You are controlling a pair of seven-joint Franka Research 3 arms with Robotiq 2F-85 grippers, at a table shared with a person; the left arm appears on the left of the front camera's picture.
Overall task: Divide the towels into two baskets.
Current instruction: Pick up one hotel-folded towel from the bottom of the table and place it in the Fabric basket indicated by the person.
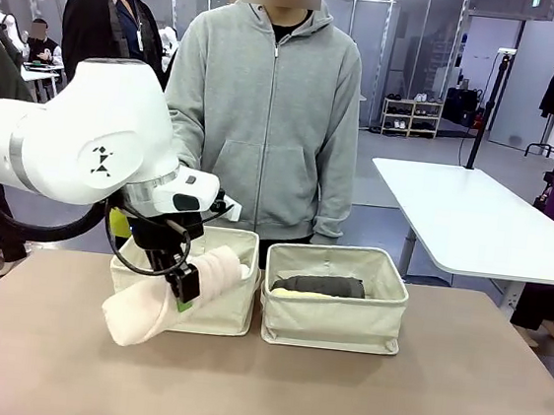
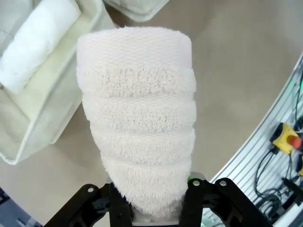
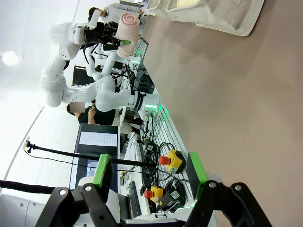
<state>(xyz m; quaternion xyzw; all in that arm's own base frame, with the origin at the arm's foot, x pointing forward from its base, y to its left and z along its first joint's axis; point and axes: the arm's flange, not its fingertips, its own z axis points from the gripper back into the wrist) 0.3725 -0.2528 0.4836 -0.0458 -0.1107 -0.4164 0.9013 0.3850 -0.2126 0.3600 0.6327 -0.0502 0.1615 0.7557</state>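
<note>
So the left gripper point(image 1: 183, 287) is clamped tight on the cream towel point(image 1: 152, 308), pinching the middle of the roll between its fingers point(image 2: 193, 201). In the left wrist view the roll sticks straight out away from the fingers, thick terry folds stacked up along it. From the front it hangs tilted, lifted off the table point(image 1: 355, 404), one end lower and out to the robot's left of the gripper, right in front of the left basket point(image 1: 218, 312).

Just past the gripper, inside that left basket, lies the white towel point(image 2: 35, 40), leaning toward the basket's rim. Next one over, to the gripper's right, is the right basket point(image 1: 333, 317) with the dark grey towel point(image 1: 318, 284) lying on top of a pale yellow towel point(image 1: 293, 292) that peeks out underneath. The two baskets sit just beside each other.

The right gripper point(image 3: 149, 177) is spread apart, green pads point(image 3: 102, 171) with nothing between them, hanging over bare table well back from the baskets.

Beyond the baskets, a person in a grey hoodie point(image 1: 267, 117) stands at the far side of the table.
</note>
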